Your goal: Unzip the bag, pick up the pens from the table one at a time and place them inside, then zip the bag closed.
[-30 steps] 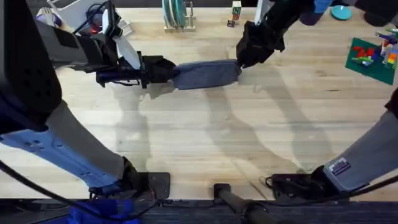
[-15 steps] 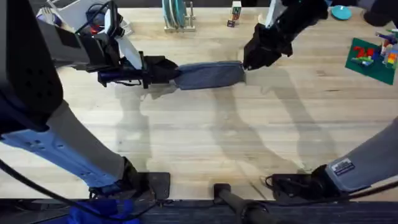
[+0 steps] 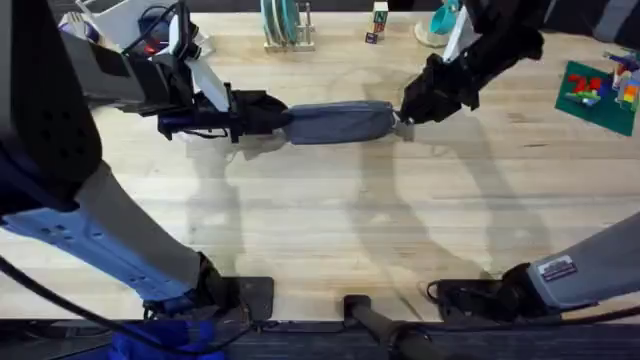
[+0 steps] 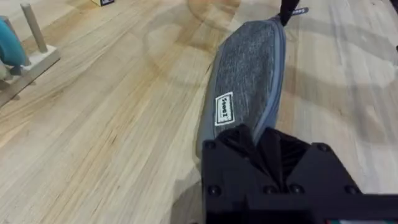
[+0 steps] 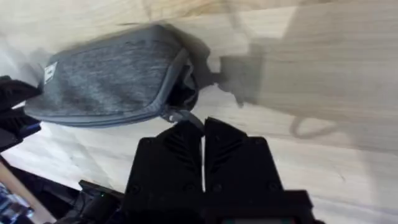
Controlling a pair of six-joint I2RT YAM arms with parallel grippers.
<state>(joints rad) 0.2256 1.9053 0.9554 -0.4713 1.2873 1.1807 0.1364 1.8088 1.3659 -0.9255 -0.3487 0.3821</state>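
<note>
Currently your left gripper (image 3: 268,112) clamps one end of the bag (image 3: 338,121); your right gripper (image 5: 202,134), fingers pressed together, pinches the zip pull (image 5: 180,115) at the other end.

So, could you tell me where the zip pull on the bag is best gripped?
Pinch the small metal zip pull at the bag's right end, coming in from the right along the pouch's length. It sticks out past the rounded end, free of fabric, right in front of the right gripper.
</note>
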